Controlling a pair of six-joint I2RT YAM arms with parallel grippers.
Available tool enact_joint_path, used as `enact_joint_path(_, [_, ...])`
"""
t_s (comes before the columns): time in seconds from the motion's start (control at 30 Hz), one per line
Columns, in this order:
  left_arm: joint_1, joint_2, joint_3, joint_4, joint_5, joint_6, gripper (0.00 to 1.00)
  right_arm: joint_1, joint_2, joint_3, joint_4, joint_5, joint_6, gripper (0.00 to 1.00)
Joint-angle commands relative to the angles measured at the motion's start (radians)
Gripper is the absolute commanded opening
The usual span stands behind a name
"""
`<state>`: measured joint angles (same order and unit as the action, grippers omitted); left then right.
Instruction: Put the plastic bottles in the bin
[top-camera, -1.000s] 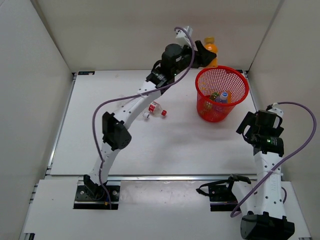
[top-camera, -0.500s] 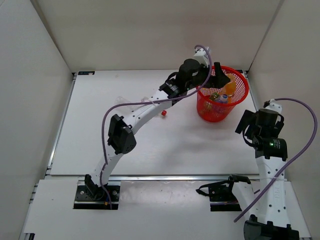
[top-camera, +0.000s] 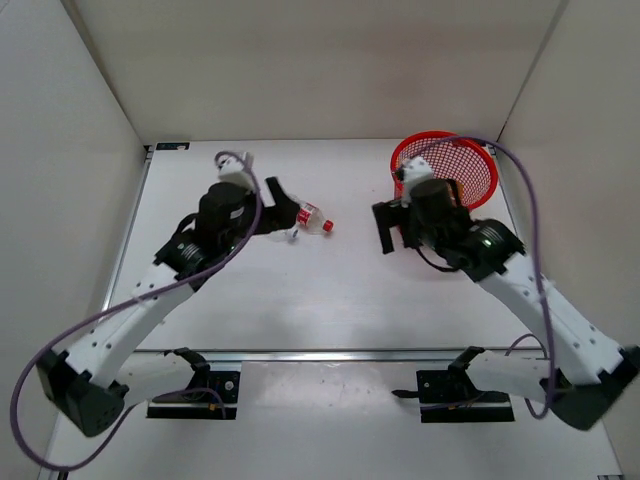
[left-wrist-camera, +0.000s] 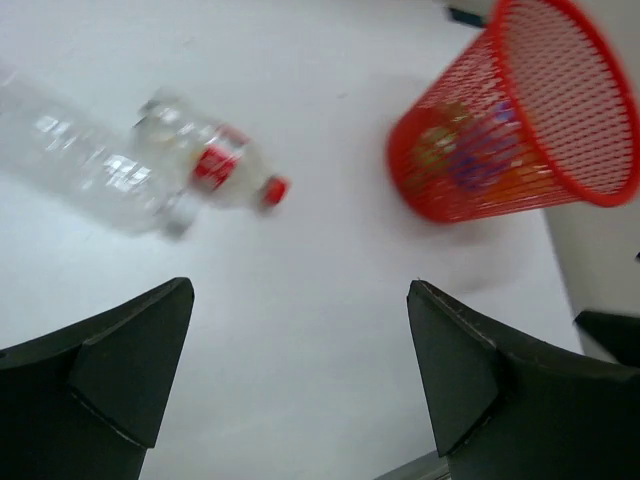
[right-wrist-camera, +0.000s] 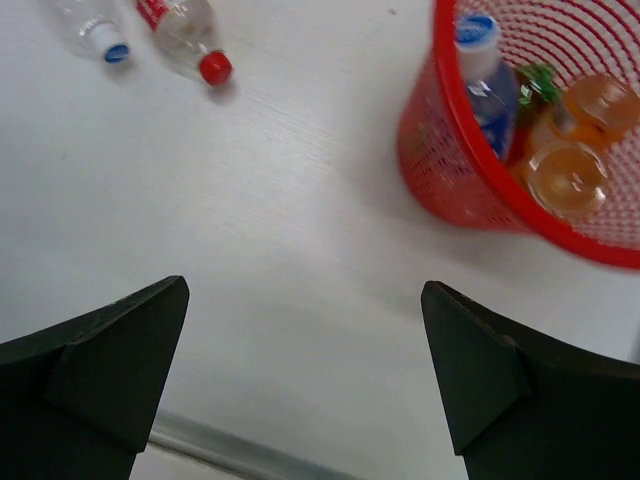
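- Left arm (top-camera: 150, 295) has swung back from the bin (top-camera: 445, 134) to the counter (top-camera: 330, 300); right arm (top-camera: 535, 295) has moved in front of the bin.
- Left jaws and right jaws both gape wide, holding nothing.
- Four bottles (right-wrist-camera: 565, 175) sit in the bin.
- Red-label bottle (top-camera: 313, 220) and clear bottle (left-wrist-camera: 85, 165) lie side by side just ahead of the left jaws.
- Step in hand: reaching for the next bottle. The left jaws likely need to drop astride one body and close.

Plain clear plastic bottle (left-wrist-camera: 78, 165): blurred, cut by left wrist view's left edge. Round red plastic mesh basket (right-wrist-camera: 440, 170): cropped top and right in right wrist view.
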<state>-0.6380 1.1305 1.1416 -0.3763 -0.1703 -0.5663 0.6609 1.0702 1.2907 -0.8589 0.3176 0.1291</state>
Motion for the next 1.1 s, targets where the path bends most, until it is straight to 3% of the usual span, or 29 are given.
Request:
enact_joint_path(0.0, [0.127, -0.15, -0.164, -0.225, -0.041, -0.078, 0.99, -0.016, 0.154, 0.088, 0.134, -0.092, -0.055, 0.99])
enact_joint_path(0.07, [0.194, -0.253, -0.267, -0.268, -0.012, -0.112, 0.99, -0.011, 0.25, 0.11, 0.219, -0.198, -0.123, 0.99])
enact_joint_path(0.17, [0.265, -0.359, -0.281, -0.375, -0.037, -0.133, 0.99, 0.011, 0.42, 0.223, 0.279, -0.236, -0.184, 1.0])
enact_joint_path(0.33, [0.262, -0.361, -0.272, -0.478, -0.095, -0.156, 0.99, -0.035, 0.753, 0.583, 0.212, -0.356, -0.209, 0.95])
enact_joint_path(0.43, [0.29, -0.31, -0.275, -0.506, -0.095, -0.139, 0.99, -0.052, 0.913, 0.671, 0.24, -0.377, -0.232, 0.94])
enact_joint_path(0.57, [0.307, -0.278, -0.272, -0.486, -0.061, -0.13, 0.99, -0.066, 0.993, 0.69, 0.339, -0.416, -0.244, 0.9])
enact_joint_path(0.7, [0.316, -0.279, -0.289, -0.461, -0.029, -0.132, 0.99, -0.06, 1.105, 0.752, 0.319, -0.422, -0.258, 0.87])
enact_joint_path(1.0, [0.337, -0.255, -0.304, -0.467, 0.003, -0.112, 0.99, -0.052, 1.243, 0.788, 0.36, -0.472, -0.249, 0.87])
enact_joint_path(1.07, [0.333, -0.258, -0.302, -0.47, 0.008, -0.124, 0.99, -0.05, 1.257, 0.763, 0.386, -0.482, -0.24, 0.92])
